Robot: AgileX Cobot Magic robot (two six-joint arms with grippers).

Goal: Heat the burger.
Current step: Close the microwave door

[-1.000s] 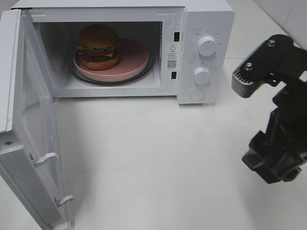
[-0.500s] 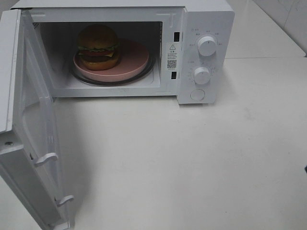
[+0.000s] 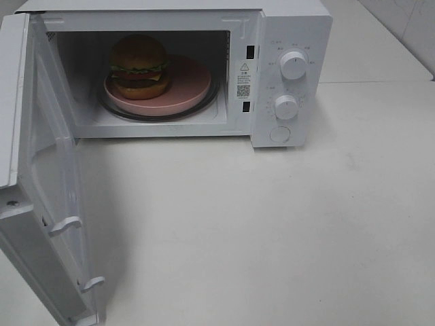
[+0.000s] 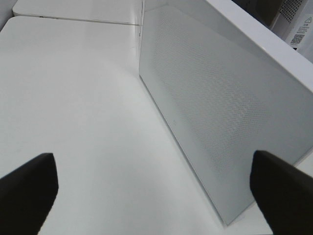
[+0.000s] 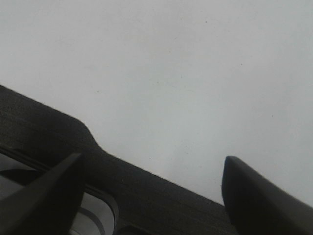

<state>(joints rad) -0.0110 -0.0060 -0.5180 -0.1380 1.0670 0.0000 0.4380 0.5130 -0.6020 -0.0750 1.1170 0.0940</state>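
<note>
The burger [image 3: 139, 64], with a golden-brown bun, green lettuce and a dark patty, sits on the left part of a round pink plate [image 3: 194, 85] inside the white microwave [image 3: 292, 27]. The microwave door [image 3: 51, 197] is swung wide open to the left. Neither gripper shows in the exterior high view. In the left wrist view my left gripper [image 4: 154, 186] stands wide open and empty, close to the door's outer face [image 4: 215, 107]. In the right wrist view my right gripper [image 5: 154, 169] has its fingers apart over the white table, holding nothing.
Two round knobs [image 3: 293, 65] [image 3: 286, 107] and a round button [image 3: 279, 134] sit on the microwave's right panel. The white table [image 3: 258, 224] spreads in front of the microwave. A black bar [image 5: 44, 132] crosses the right wrist view beyond the fingers.
The right arm, standing at the right edge of the exterior high view a second ago, has withdrawn out of that view. The burger, plate and door have not moved.
</note>
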